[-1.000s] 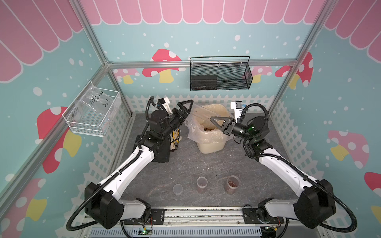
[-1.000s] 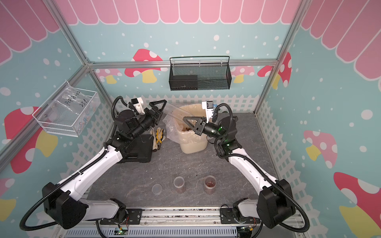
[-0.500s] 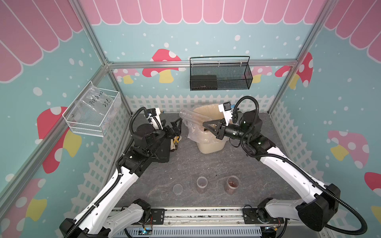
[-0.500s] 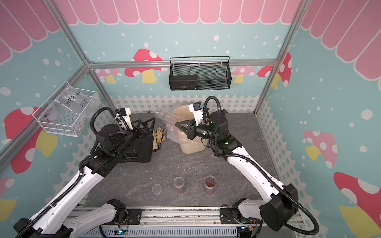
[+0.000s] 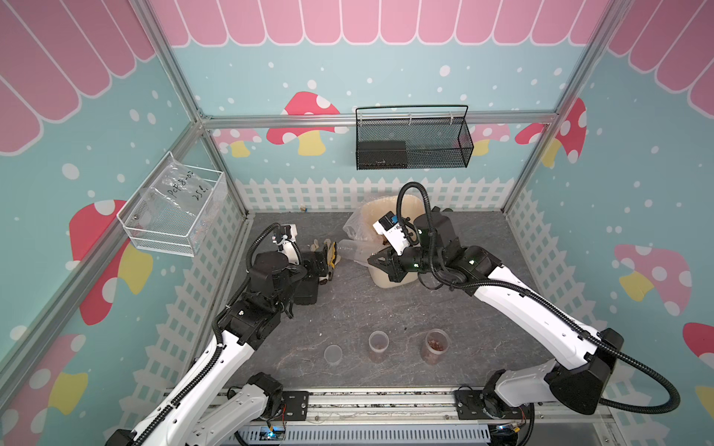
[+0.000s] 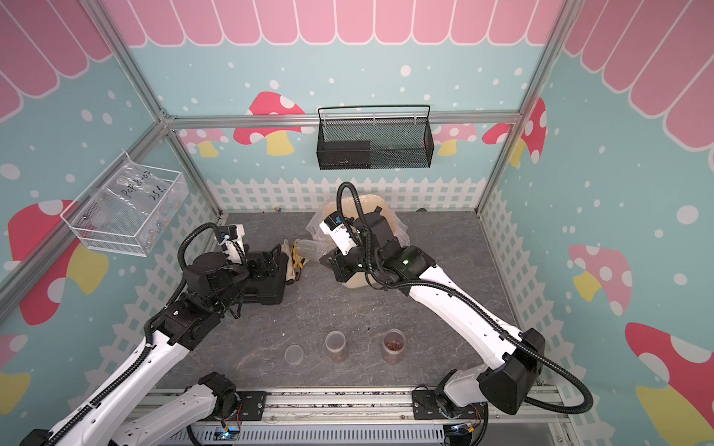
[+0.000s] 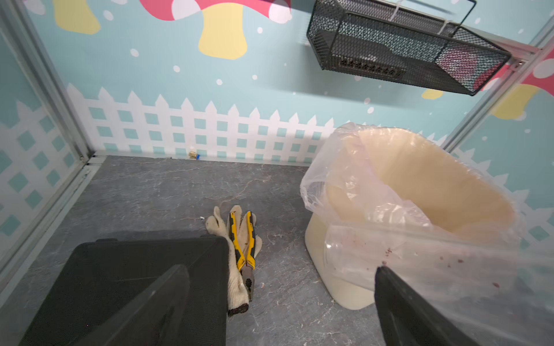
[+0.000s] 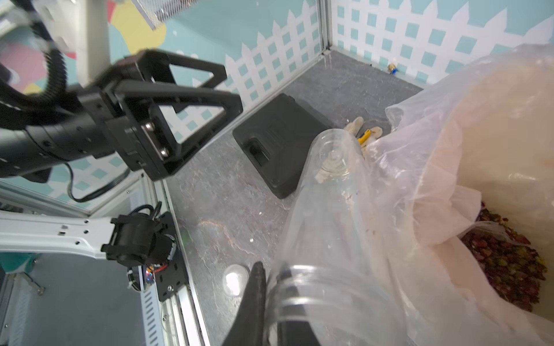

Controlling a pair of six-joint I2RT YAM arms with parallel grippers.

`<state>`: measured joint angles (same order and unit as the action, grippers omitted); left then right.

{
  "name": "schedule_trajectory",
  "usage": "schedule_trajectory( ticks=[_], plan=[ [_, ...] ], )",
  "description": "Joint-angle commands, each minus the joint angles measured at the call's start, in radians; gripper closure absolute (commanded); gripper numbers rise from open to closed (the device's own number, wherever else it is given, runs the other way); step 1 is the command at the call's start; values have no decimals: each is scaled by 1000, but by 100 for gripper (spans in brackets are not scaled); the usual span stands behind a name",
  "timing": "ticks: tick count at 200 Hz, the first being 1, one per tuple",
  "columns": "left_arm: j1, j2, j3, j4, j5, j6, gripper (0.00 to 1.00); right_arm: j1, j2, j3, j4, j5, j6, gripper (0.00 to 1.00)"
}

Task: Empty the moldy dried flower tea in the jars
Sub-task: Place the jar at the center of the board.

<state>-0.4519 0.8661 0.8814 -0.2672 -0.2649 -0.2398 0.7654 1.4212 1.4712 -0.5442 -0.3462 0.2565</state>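
Now my right gripper (image 5: 376, 262) pinches a nearly empty jar (image 5: 349, 249) sideways and carries it away from the bin (image 7: 329, 287); tea (image 8: 509, 263) lies inside the bin. My left gripper (image 8: 232, 90) gapes empty beside it.

Clear jar (image 6: 309, 247) — sideways beside bin (image 6: 356, 285)

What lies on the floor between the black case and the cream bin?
A white glove with yellow-handled pliers lying on it, clearest in the left wrist view.

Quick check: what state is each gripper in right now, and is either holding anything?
Left gripper: open, holding nothing.
Right gripper: shut on the clear jar, pinching the wall at its mouth.
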Motion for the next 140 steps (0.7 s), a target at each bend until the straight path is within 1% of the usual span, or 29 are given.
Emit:
schedule_trajectory(
  ticks=[1, 22, 39, 42, 53, 59, 99, 120, 140],
  plan=[
    [8, -21, -25, -10, -101, 21, 1, 39, 46, 62, -138, 53, -102, 100],
    [18, -21, -29, -12, -111, -5, 1, 70, 105, 120, -211, 60, -130, 100],
    [38, -23, -23, -22, -84, -51, 1, 91, 145, 158, -258, 86, -148, 99],
    [63, -24, -22, -23, -78, -58, 1, 95, 152, 163, -264, 91, -151, 99],
    [98, -23, -18, -34, -60, -87, 1, 107, 171, 178, -283, 97, -157, 98],
    [118, -20, -15, -38, -19, -101, 1, 112, 182, 185, -289, 96, -161, 98],
    [245, 7, -7, -61, 121, -162, 1, 156, 250, 222, -332, 89, -186, 98],
    [297, 31, 0, -82, 168, -167, 1, 180, 286, 236, -361, 94, -200, 97],
    [327, 46, 1, -93, 205, -164, 1, 202, 330, 259, -399, 90, -218, 97]
  ],
)
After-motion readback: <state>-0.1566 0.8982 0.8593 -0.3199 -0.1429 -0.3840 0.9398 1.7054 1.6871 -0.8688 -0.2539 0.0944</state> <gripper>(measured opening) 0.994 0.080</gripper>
